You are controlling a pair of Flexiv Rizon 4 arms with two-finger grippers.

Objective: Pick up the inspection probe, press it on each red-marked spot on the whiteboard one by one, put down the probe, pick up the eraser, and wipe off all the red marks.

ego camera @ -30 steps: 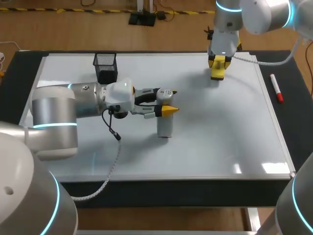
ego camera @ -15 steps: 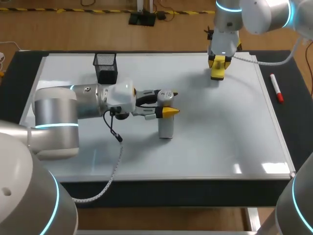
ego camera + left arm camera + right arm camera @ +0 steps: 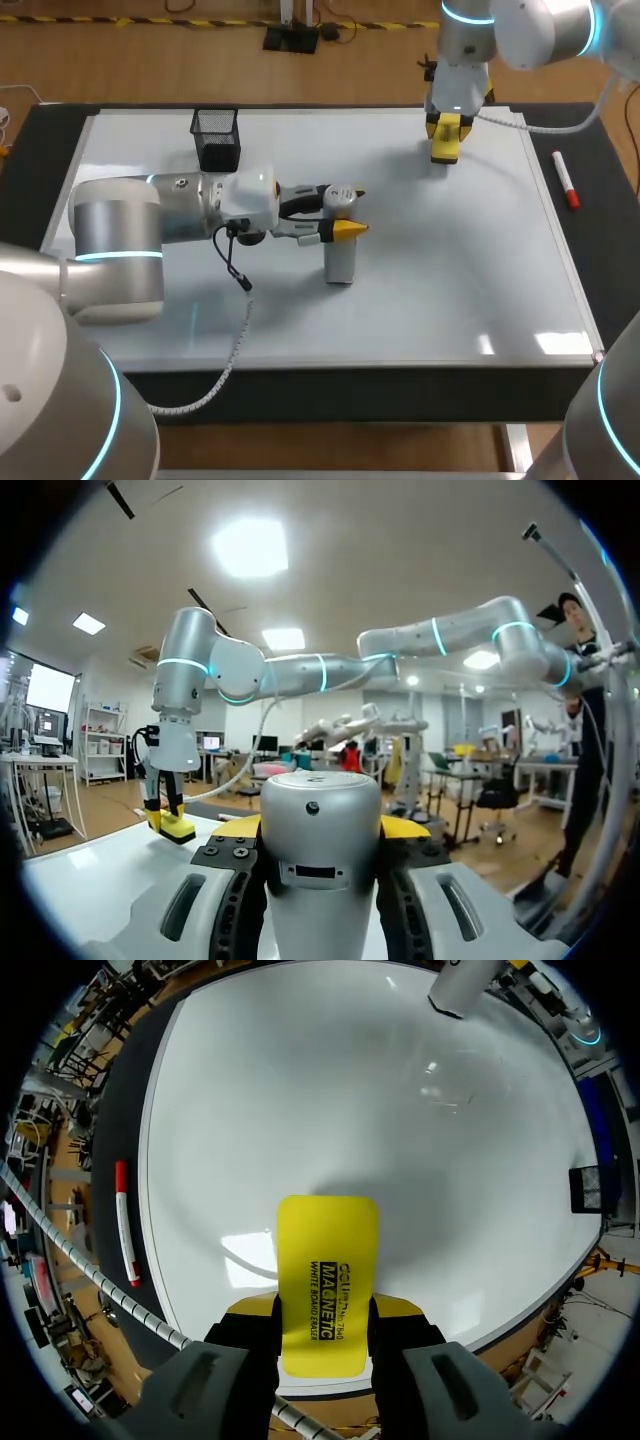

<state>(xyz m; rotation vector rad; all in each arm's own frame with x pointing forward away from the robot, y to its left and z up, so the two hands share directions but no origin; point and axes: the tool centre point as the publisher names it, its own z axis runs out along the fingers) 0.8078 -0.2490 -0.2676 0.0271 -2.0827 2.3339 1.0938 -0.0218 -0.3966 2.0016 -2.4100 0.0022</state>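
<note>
The grey cylindrical probe [image 3: 339, 258] stands upright on the whiteboard [image 3: 450, 290] near its middle. My left gripper [image 3: 345, 210] comes in level from the left and is shut on the probe's upper part. In the left wrist view the probe [image 3: 320, 830] fills the space between the yellow fingertips [image 3: 405, 827]. At the board's far right, my right gripper [image 3: 447, 132] points down, shut on the yellow eraser [image 3: 446, 145]. The eraser [image 3: 326, 1280] sits between the right gripper's [image 3: 322, 1312] fingers, at or just over the whiteboard [image 3: 350, 1090]. I see no red marks on the board.
A black mesh pen cup [image 3: 216, 138] stands at the board's far left. A red marker [image 3: 566, 181] lies on the dark table to the right of the board's frame, beside the eraser in the right wrist view [image 3: 125, 1222].
My left gripper has crept very slightly to the right with the probe. The right arm and eraser have not moved.
</note>
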